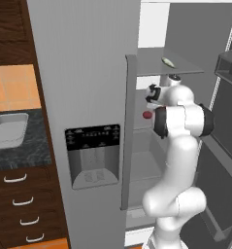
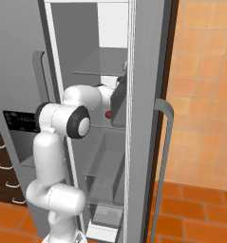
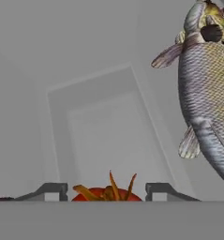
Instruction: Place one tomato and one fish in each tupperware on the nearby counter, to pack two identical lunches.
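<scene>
The gripper (image 3: 106,191) is inside the open fridge (image 1: 88,73), and its two dark fingers (image 3: 50,190) sit one on each side of a red tomato (image 3: 106,193). The fingers are open, right beside the tomato, but not yet holding it. The tomato has a dry orange stalk on top. In the left base view the tomato (image 1: 146,115) shows as a small red ball at the end of the white arm (image 1: 178,146), just past the edge of the closed fridge door. In the right base view it (image 2: 108,114) peeks out beside the open door (image 2: 148,118). A silver-grey fish (image 3: 209,84) with small fins lies near the gripper in the hand view, at the right side. Another fish (image 1: 168,62) lies on the upper shelf (image 1: 185,68), near its back edge, above the gripper. The counter (image 1: 20,146) is off to the left of the fridge, well apart from the tomato. A grey tupperware (image 1: 8,129) sits on the counter, near its left end, above brown drawers (image 1: 20,204) with silver handles.
</scene>
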